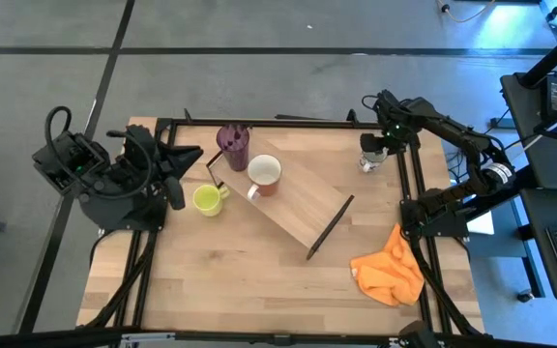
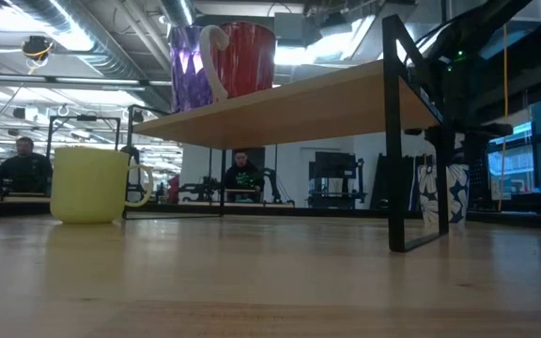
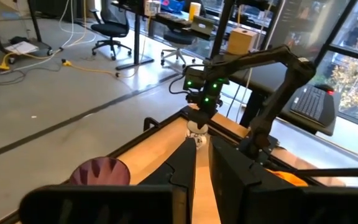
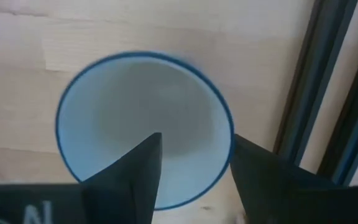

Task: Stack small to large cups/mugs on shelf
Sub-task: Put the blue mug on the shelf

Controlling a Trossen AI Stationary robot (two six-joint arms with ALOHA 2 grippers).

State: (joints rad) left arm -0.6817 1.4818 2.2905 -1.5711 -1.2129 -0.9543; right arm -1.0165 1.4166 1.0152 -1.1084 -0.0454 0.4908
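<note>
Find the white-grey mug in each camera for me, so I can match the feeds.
High view: white-grey mug at the table's far right edge, under the right pincer.
Low view: far right, behind the shelf leg.
Left wrist view: small, centre, beneath the right arm.
Right wrist view: fills the frame, seen from above.
Shared landmark: the right pincer directly over it.

From table height, the shelf (image 2: 289, 108) hides the bases of the purple tumbler (image 2: 188, 68) and the brownish mug (image 2: 245, 58) standing on it. Beside the shelf's right bar, the white-grey mug (image 2: 437, 194) is half hidden by the right gripper (image 2: 444, 141).
</note>
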